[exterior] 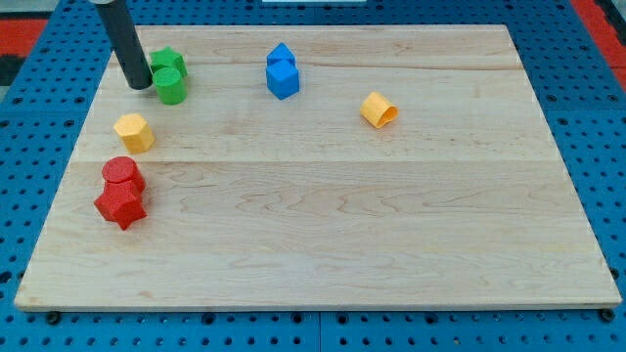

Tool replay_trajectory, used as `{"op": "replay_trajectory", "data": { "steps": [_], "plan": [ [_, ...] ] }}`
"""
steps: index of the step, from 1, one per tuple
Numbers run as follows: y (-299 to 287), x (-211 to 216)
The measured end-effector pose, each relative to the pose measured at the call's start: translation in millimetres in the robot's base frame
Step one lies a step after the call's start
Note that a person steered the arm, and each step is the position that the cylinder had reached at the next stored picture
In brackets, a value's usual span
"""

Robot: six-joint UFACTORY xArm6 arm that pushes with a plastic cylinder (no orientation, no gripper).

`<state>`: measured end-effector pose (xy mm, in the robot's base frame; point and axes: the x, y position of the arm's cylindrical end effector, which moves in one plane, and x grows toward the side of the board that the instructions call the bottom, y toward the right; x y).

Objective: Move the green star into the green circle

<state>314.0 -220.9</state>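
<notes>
The green star [166, 62] lies near the board's top left corner. The green circle [171, 86] sits just below it, touching it. My tip [140, 85] rests on the board just to the left of the green circle, almost touching it, and below left of the green star. The dark rod rises from the tip toward the view's top left.
A yellow hexagon block [133, 131] lies below my tip. A red circle [122, 173] and a red star [120, 204] touch each other at the left edge. Two touching blue blocks [282, 71] are at top centre. A yellow block [379, 110] lies right of centre. The wooden board [342, 225] sits on a blue perforated table.
</notes>
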Motion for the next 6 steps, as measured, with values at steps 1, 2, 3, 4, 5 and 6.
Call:
{"op": "replay_trajectory", "data": {
  "steps": [1, 2, 3, 4, 5, 6],
  "plan": [
    [24.5, 0.0],
    [23.0, 18.4],
    [-26.2, 11.1],
    [-35.8, -32.9],
    [-30.0, -69.0],
    [-4.7, -72.2]
  ]
}}
